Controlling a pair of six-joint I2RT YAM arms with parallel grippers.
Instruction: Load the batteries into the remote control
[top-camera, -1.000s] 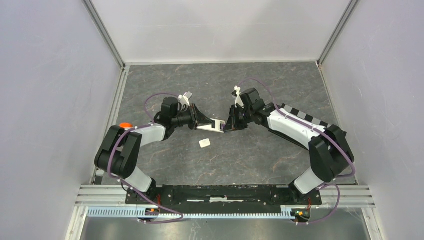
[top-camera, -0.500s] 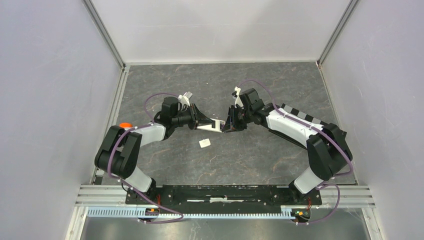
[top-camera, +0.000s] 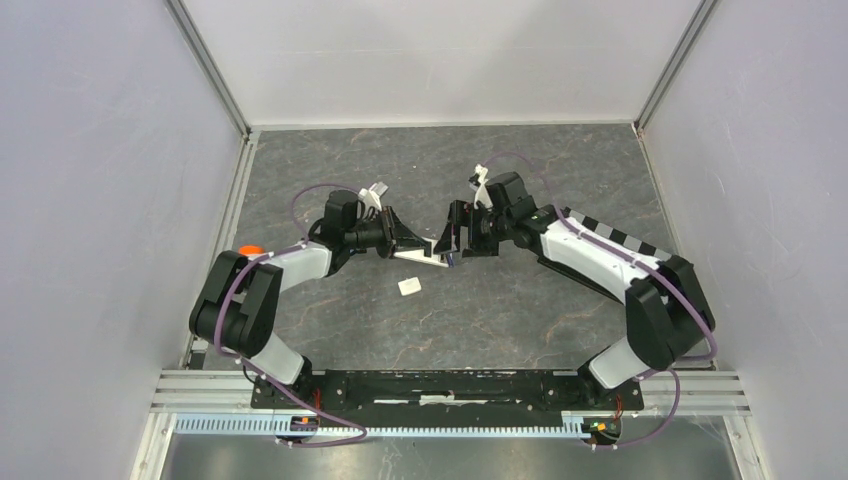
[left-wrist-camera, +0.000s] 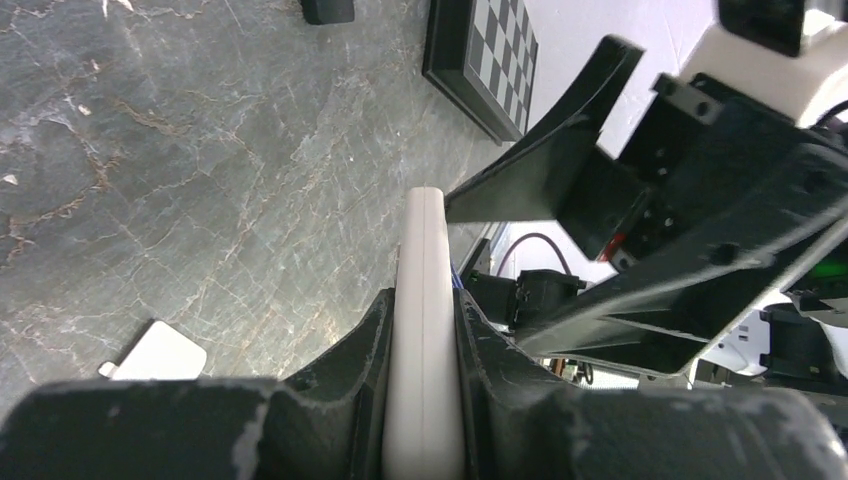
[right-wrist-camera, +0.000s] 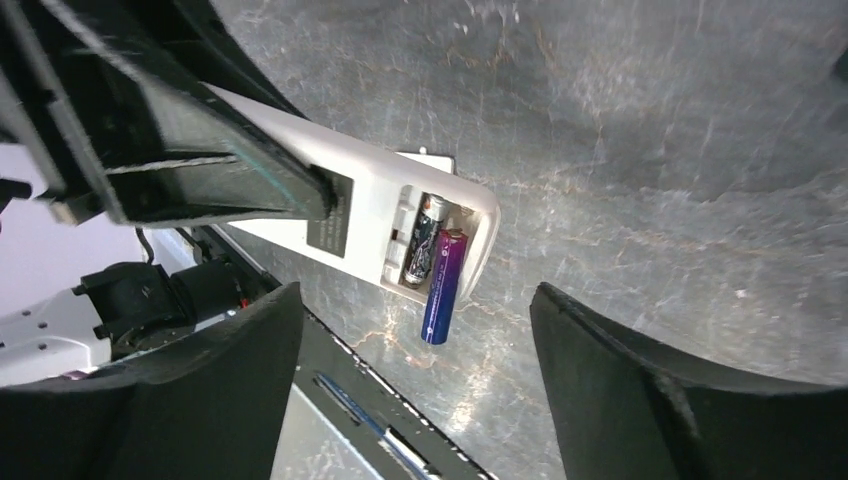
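- Currently, two arms meet over the middle of the table (top-camera: 520, 170), tips facing each other.
- Left gripper (top-camera: 402, 241): one; jaws closed tight on the remote (top-camera: 420, 250), a finger (left-wrist-camera: 350, 360) pressed flat against each long side.
- Remote: one, white and slim, held on edge above the table, its free end pointing at the right gripper (top-camera: 451, 238).
- Right wrist view: the battery bay (right-wrist-camera: 430, 235) at the remote's free end stands uncovered and faces that camera.
- Right gripper: one; jaws spread wide and gripping nothing. One finger (right-wrist-camera: 200, 400) lies on each side of the remote's end, clear of it.
- Batteries: two in view.
- First battery (right-wrist-camera: 424, 238): dark, silvery end, lying inside the bay.
- Second battery (right-wrist-camera: 443, 287): purple shading to blue, beside the first. One end sits in the bay; the other sticks out past the remote's long edge. No finger touches it.
- White piece (top-camera: 409, 286): one, small and flat, lying on the table just on the near side of the remote and apart from both grippers.
- Checkerboard (left-wrist-camera: 487, 55): one, flat on the table behind the right arm.
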